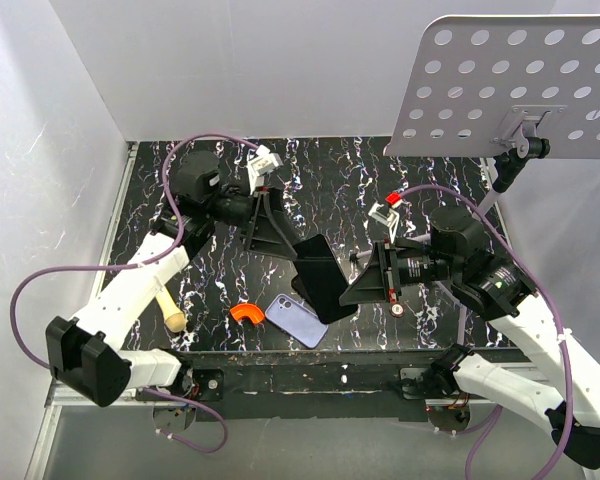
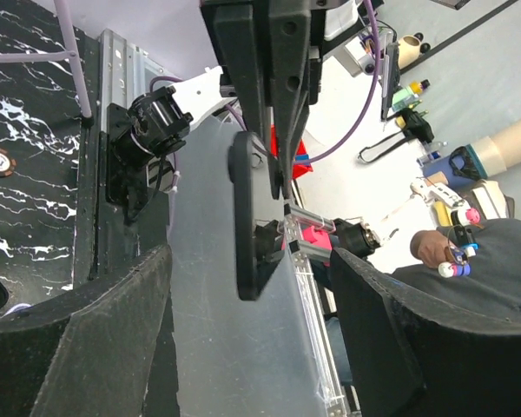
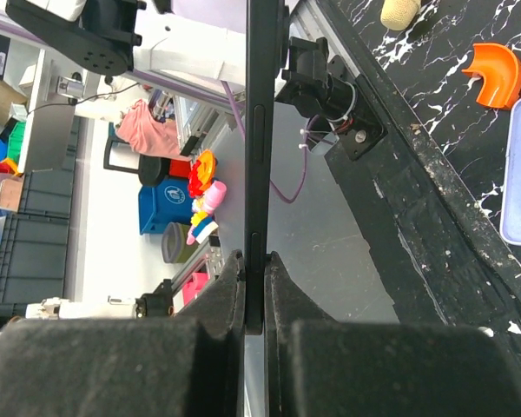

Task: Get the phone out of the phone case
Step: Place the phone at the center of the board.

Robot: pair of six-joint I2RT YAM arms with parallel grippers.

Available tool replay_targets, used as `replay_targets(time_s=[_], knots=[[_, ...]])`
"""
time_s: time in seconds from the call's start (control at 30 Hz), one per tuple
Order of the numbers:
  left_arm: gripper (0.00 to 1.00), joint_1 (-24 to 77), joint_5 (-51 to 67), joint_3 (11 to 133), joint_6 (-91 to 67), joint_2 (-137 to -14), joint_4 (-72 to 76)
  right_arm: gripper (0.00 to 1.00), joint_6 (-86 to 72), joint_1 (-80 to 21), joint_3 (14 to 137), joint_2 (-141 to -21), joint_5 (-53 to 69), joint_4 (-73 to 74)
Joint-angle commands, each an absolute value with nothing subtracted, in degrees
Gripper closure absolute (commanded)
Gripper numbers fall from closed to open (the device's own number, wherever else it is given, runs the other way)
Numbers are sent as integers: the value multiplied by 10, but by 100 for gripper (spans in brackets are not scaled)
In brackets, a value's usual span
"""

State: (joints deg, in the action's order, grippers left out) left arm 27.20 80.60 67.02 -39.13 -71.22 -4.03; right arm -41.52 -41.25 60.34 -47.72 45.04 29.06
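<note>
Flat on the black white-veined marble table [image 1: 430, 190], a lavender rounded-corner phone case [image 1: 298, 321]; up in the air just above and behind that case, tilted on edge, what looks to be a black flat rectangular phone [image 1: 320, 278]; clamped on the phone from the case's right side with the right gripper [image 3: 254, 261], fingers pressed against both faces; spread wide on the left gripper [image 2: 250, 261], gripping nothing, the phone standing edge-on in the gap between its padded fingers [image 2: 95, 339], touching neither as far as can be seen; just left of the case, an orange curved plastic piece [image 1: 246, 313]; farther left of the case, a pale wooden peg [image 1: 170, 309].
</note>
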Motion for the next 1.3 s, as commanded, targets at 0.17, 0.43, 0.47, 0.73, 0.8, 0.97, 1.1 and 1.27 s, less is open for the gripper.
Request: replay_targets(time_s=[0.17, 0.43, 0.47, 0.73, 0.8, 0.97, 1.1, 1.27], knots=[[37, 311, 793, 700, -392, -726, -40, 99, -405, -415, 621, -469, 476, 256], [7, 311, 625, 642, -468, -675, -4, 99, -445, -415, 604, -448, 394, 233], [6, 310, 583, 620, -508, -658, 30, 99, -459, -415, 595, -440, 375, 217], [25, 325, 356, 412, -760, -551, 272, 99, -538, -415, 531, -419, 292, 85], [29, 340, 371, 427, -757, -566, 282, 99, -541, -415, 531, -426, 285, 80], [45, 364, 366, 434, -762, -586, 314, 99, -544, -415, 528, -428, 257, 69], [53, 373, 348, 421, -776, -587, 340, 99, -560, -415, 512, -426, 244, 41], [60, 372, 347, 427, -785, -602, 372, 99, -570, -416, 503, -434, 243, 27]])
